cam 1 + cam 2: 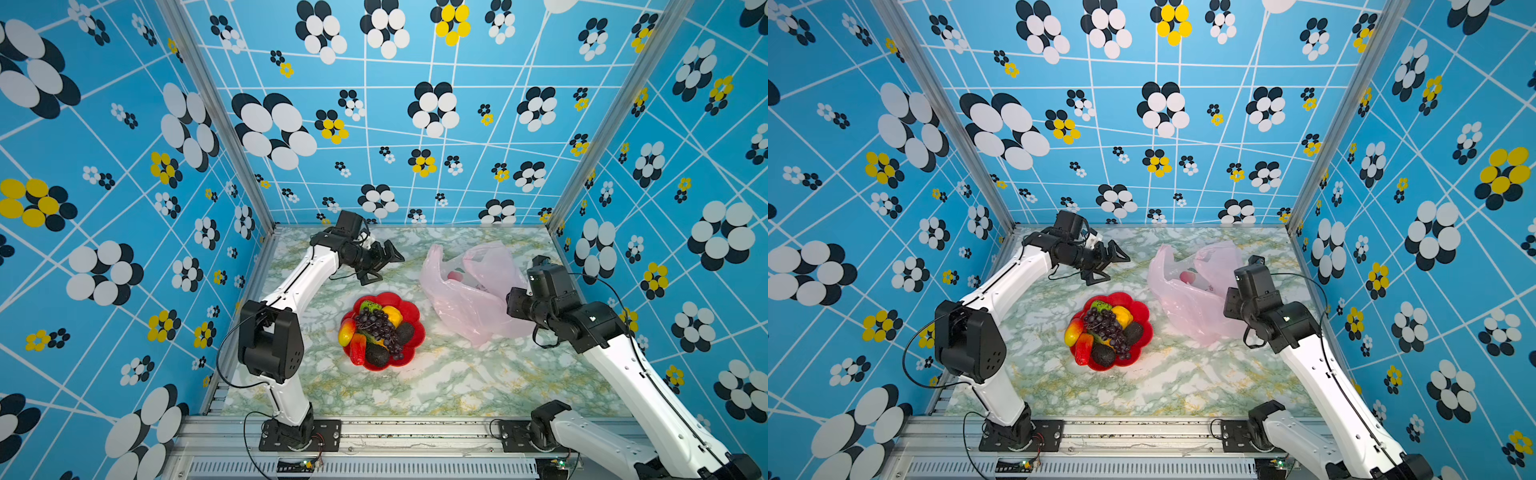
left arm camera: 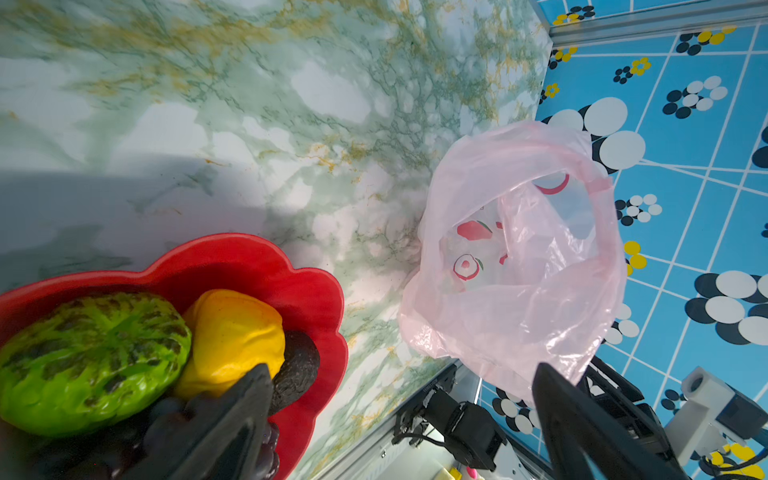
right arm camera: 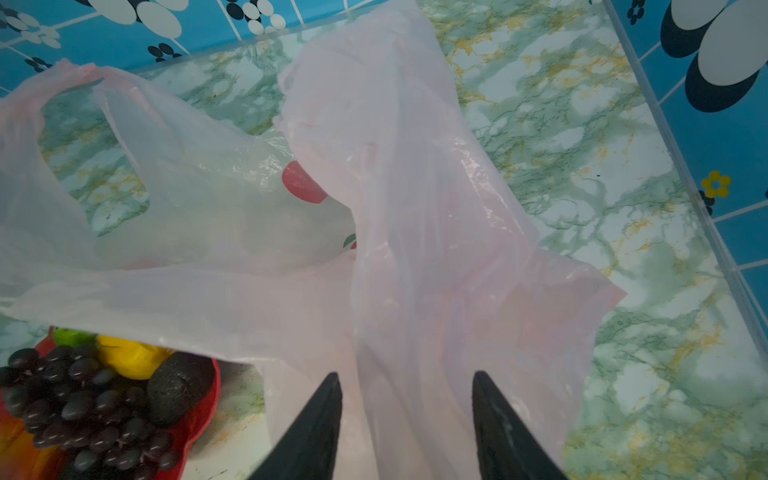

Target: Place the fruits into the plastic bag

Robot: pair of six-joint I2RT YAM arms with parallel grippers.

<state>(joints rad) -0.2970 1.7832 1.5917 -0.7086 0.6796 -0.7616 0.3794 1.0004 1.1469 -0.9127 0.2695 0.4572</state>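
Fruits [image 1: 380, 328] in red flower-shaped dish [image 1: 410, 311]

Thin film, shiny plastic and mock marble

The plastic bag [image 1: 465, 303], right of centre in both top views, is looking like thin translucent film, crinkled and catching glossy glints; the red dish [image 1: 410, 311] at centre is shining as smooth plastic; the grape bunch [image 1: 380, 328] is gleaming; the avocado [image 1: 376, 355] is looking matt and pebbly; the table [image 1: 436, 386] is showing a smooth marble-print sheen; the frame rails [image 1: 415, 430] along the bottom edge are looking like brushed metal.
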